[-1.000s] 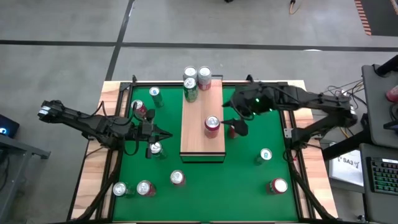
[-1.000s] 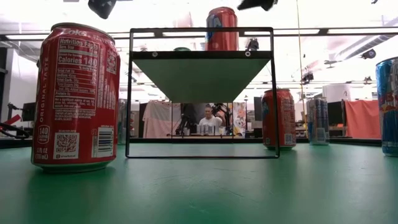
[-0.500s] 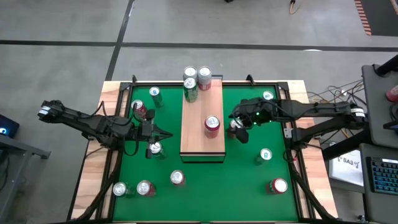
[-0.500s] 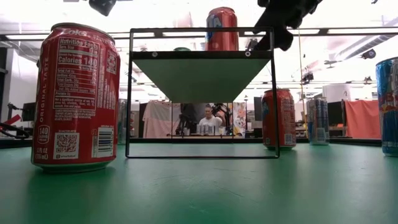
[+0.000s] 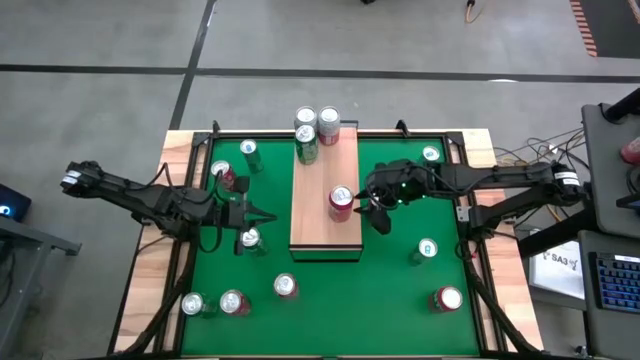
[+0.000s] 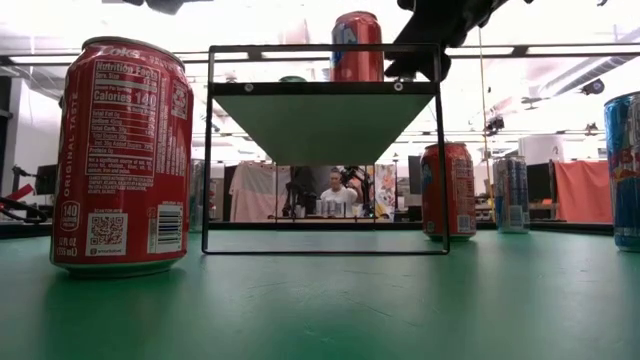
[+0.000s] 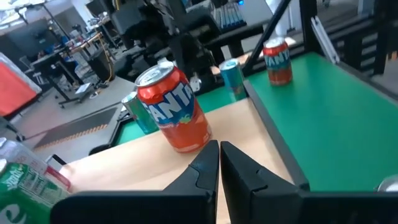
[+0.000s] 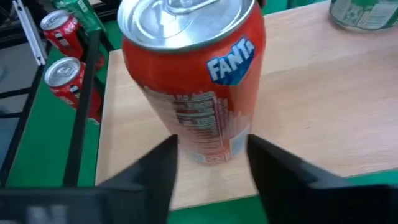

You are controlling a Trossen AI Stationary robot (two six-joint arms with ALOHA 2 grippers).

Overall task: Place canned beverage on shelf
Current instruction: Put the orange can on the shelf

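The shelf is a pale wooden board on a dark frame in the middle of the green mat. An orange Fanta can stands upright on its base on the board. Three more cans stand at the board's far end. My right gripper is at the can's right side, slanting down at it. In the right wrist view its parted fingers frame the can's lower part. In the low view the fingers show just right of the can. My left gripper is shut, raised left of the shelf and pointing at it. My right gripper's fingertips stand close against the Fanta can's lower right side, coming from the table's right and slanting down. Whether they touch it I cannot tell. The can stays upright on the shelf.
Several cans stand about on the mat: near the left arm, along the near edge, and on the right. A Coke can stands close to the low camera. A wooden rim surrounds the mat.
My right gripper has come down from well above the shelf to the Fanta can's right side. The can has stayed upright in place on the board.
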